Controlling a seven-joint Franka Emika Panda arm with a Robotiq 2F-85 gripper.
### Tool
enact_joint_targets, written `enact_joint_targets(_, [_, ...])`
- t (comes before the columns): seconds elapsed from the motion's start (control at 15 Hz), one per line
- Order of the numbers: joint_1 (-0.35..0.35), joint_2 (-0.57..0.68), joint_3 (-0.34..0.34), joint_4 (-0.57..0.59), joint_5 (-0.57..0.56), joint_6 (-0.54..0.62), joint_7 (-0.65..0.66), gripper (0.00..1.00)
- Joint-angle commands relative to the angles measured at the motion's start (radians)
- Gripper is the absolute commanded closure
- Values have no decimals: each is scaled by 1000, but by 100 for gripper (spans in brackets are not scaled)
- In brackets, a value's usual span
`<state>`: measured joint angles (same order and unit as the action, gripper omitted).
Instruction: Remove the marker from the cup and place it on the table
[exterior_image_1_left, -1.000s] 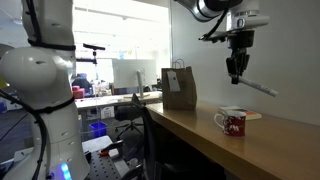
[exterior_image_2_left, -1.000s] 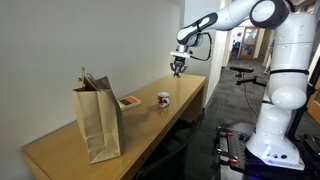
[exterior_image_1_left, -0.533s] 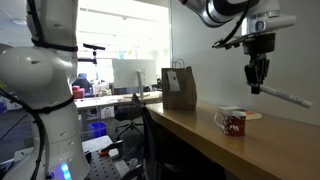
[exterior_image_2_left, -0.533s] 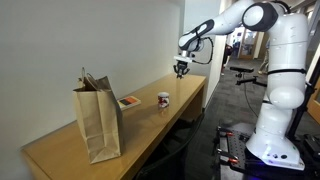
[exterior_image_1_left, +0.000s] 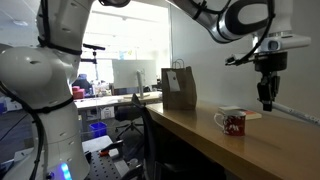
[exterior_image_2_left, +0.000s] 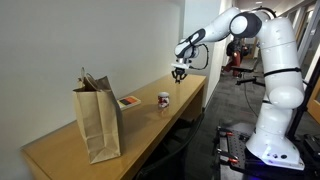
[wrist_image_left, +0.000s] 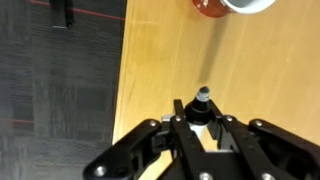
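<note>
**Well clear of the cup, the marker sits clamped in the hand**

From the left in an exterior view, a brown paper bag (exterior_image_1_left: 180, 88) stands upright on the table (exterior_image_1_left: 190, 130). Next comes the cup (exterior_image_1_left: 231, 122), its handle facing left, and then the hand (exterior_image_1_left: 266, 97) hangs above the table, apart from the cup. From this angle the marker is only a faint slanted line running toward the right edge, where it is cut off.

The wrist view shows the marker (wrist_image_left: 203, 97) end-on, pinched between the closed fingers (wrist_image_left: 180, 128). Its dark grey tip, black collar and some white barrel are visible, and the cup is cropped at the top edge. Whether the marker's far end touches the table cannot be told.

In an exterior view a flat item (exterior_image_2_left: 128, 102) between bag and cup looks like a book.
</note>
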<state>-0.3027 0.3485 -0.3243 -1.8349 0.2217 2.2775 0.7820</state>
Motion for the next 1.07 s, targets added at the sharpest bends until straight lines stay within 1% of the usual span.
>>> enact_joint_targets(0.0, [4, 28, -6, 37, 12, 1, -16, 93])
enact_joint_targets(0.27, [10, 27, -14, 40, -3, 11, -4, 93])
enact_joint_targets(0.33, [11, 25, -16, 41, -5, 14, -2, 82])
enact_joint_targets(0.4, [11, 25, -15, 41, -5, 17, -8, 49])
enact_joint_targets(0.47, [13, 23, -14, 41, -7, 19, -13, 47])
enact_joint_targets(0.6, [18, 21, -13, 45, -12, 20, -10, 34])
enact_joint_targets(0.67, [20, 20, -10, 46, -9, 24, -16, 25])
enact_joint_targets(0.87, [30, 17, -9, 47, -13, 30, -17, 3])
enact_joint_targets(0.93, [34, 12, -9, 43, -14, 33, -16, 0])
enact_joint_targets(1.0, [38, 9, -9, 43, -16, 30, -18, 0])
